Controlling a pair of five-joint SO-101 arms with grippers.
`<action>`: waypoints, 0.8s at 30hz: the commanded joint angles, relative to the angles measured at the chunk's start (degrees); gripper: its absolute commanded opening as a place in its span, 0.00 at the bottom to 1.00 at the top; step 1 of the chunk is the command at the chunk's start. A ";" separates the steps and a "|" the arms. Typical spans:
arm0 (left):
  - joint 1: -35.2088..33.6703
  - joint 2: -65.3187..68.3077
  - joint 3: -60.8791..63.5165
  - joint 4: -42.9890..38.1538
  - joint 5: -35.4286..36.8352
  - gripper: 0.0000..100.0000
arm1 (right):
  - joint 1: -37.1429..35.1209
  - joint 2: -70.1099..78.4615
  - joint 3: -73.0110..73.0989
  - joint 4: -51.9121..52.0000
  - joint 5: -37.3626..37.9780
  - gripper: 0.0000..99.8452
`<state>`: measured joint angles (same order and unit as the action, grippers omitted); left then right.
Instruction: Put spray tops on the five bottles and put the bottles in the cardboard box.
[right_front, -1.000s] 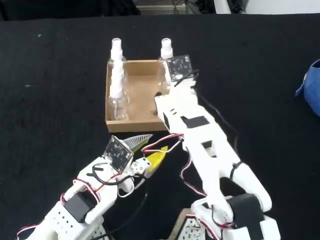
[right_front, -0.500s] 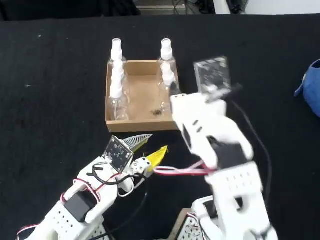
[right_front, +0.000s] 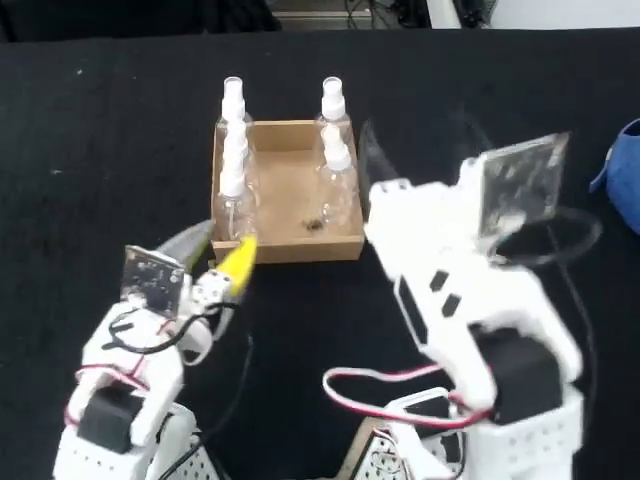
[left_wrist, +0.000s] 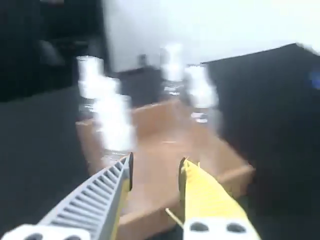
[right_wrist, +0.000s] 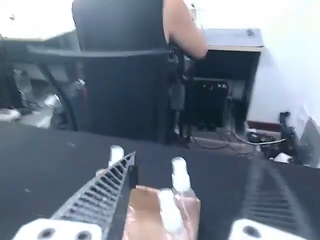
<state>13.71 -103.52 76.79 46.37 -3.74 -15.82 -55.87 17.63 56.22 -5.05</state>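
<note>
The cardboard box (right_front: 290, 245) stands mid-table. Clear bottles with white spray tops stand at its sides: three on the left (right_front: 236, 185), two on the right (right_front: 336, 170). I cannot tell whether the far ones are inside the box. My left gripper (right_front: 230, 235) is open and holds nothing, its yellow and grey fingers at the box's near left corner. The left wrist view looks over the box (left_wrist: 220, 160) between the open left gripper (left_wrist: 156, 162). My right arm (right_front: 450, 290) is raised to the right of the box. The right gripper (right_wrist: 195, 162) is open wide, high above the bottles (right_wrist: 179, 172).
A blue object (right_front: 625, 180) lies at the table's right edge. A small dark speck (right_front: 314, 224) sits on the box floor. Black cloth covers the table, with open room to the left of the box and behind it.
The right arm has pulled out of the box, risen and swung to the right. The left arm has swung left and forward to the box's near left corner.
</note>
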 joint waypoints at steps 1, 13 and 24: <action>-13.23 -0.44 -5.05 2.29 -8.79 0.03 | -1.32 13.76 -20.44 7.21 -3.43 0.30; -25.36 -0.44 -3.47 2.20 -7.65 0.03 | 4.75 21.85 -38.29 21.98 -2.90 0.04; -25.19 -0.44 0.13 2.29 -7.91 0.03 | 27.78 2.33 4.44 20.66 1.23 0.01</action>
<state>-10.90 -103.69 76.53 48.48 -11.91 5.71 -45.32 6.99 83.38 -4.44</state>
